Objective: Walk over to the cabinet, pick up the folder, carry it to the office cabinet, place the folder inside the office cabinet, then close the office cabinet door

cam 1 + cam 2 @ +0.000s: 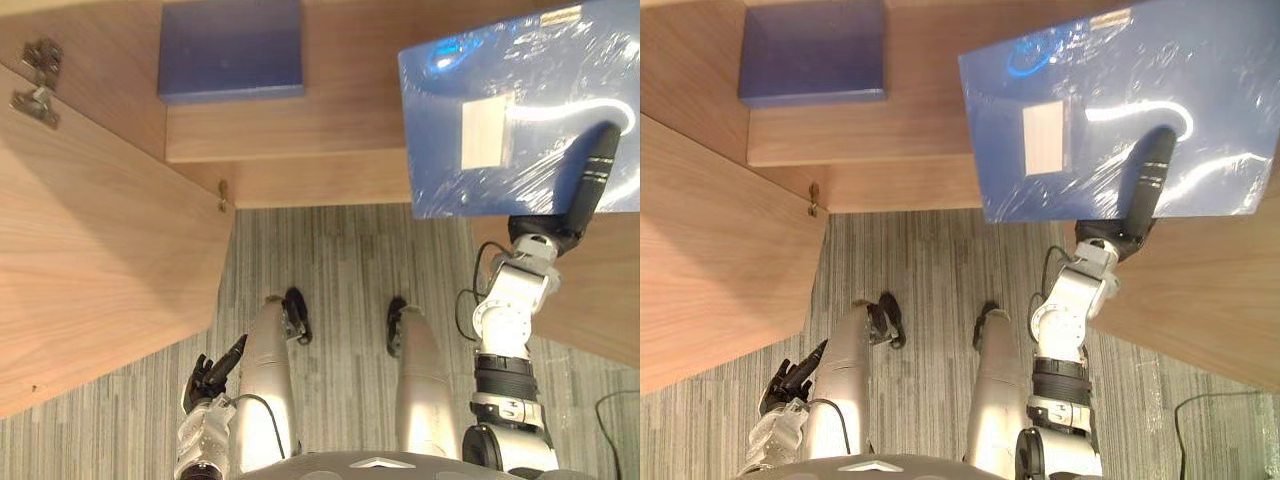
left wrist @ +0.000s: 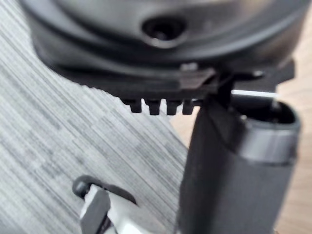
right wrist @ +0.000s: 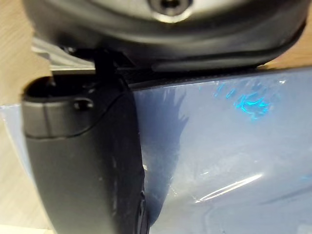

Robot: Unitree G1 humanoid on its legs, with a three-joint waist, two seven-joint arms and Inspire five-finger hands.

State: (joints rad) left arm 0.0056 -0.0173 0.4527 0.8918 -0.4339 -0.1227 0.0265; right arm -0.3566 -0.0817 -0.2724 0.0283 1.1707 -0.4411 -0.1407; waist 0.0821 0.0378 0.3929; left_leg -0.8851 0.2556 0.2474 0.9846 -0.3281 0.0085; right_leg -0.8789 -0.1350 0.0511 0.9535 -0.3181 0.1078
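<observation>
A shiny blue folder (image 1: 500,80) with a white label (image 1: 487,132) is held up at the right, over the front edge of the open office cabinet's wooden shelf (image 1: 300,135). My right hand (image 1: 592,180) is shut on the folder: the dark thumb lies across its top face, and the fingers are hidden beneath it. The right wrist view shows the same thumb (image 3: 83,161) pressed on the folder (image 3: 234,156). My left hand (image 1: 210,375) hangs low by my side, fingers relaxed and holding nothing.
The cabinet door (image 1: 100,260) stands swung open at the left, with metal hinges (image 1: 38,75) near its top corner. A dark blue box (image 1: 230,50) lies on the shelf inside. Another wooden panel (image 1: 600,290) stands at the right. Grey striped carpet (image 1: 340,260) lies below.
</observation>
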